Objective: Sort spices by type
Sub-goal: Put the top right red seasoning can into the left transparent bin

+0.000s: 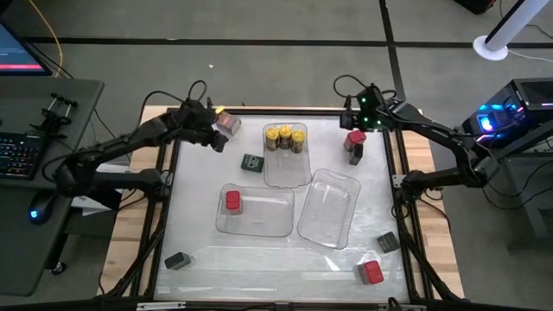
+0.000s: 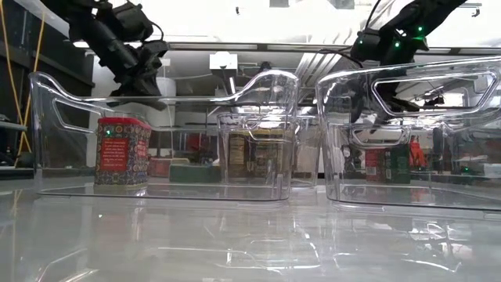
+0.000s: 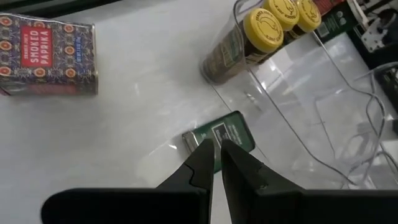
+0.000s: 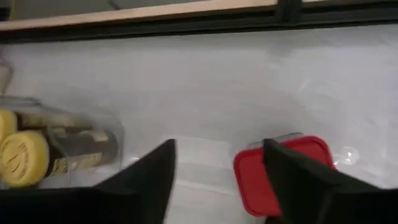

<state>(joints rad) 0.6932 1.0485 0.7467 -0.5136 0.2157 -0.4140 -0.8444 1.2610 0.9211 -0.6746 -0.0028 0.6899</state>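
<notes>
White bench (image 1: 199,276) framed by wood edging, three clear trays (image 1: 341,212) near its middle. The far tray holds three yellow-lidded jars (image 1: 285,136), standing together at its far end. The near-left tray holds one red tin (image 1: 232,200), upright. The third tray, to the right, shows nothing inside.

Loose spices on the bench: a paprika tin (image 1: 227,122) lying on its side at the far-left corner; a dark green tin (image 1: 252,163) lying flat just left of the jar tray; a red-lidded tin (image 1: 354,138) at far right with a dark container (image 1: 356,155) just in front of it; a grey block (image 1: 177,260) near-left; another grey block (image 1: 387,242) and a red tin (image 1: 371,272) near-right.

Left pincer (image 3: 216,149) hangs above the dark green tin, its fingers (image 3: 202,155) drawn together with nothing between them. Right pincer (image 4: 217,155) hovers over the red-lidded tin, fingers spread wide apart, holding nothing.
</notes>
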